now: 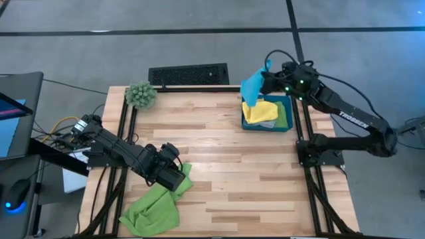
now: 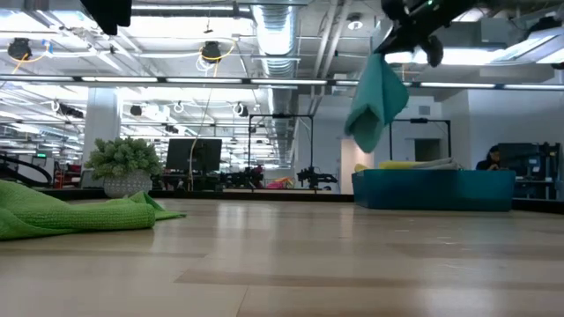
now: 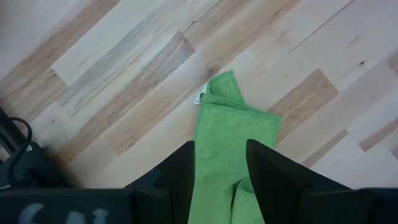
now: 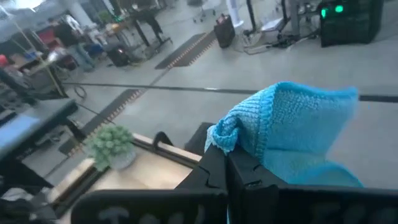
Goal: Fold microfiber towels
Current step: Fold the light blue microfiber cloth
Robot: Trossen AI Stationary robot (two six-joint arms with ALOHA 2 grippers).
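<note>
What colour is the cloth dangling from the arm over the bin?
Light blue. The right gripper holds the light blue towel up; the right wrist view shows it best.

Lime green towel (image 1: 154, 207), light blue towel (image 1: 253, 84), teal bin (image 1: 267, 125).

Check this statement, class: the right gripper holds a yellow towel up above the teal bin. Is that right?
Only the colour is wrong. The right gripper holds a light blue towel above the teal bin, as the high view shows; the yellow towel lies in it.
</note>
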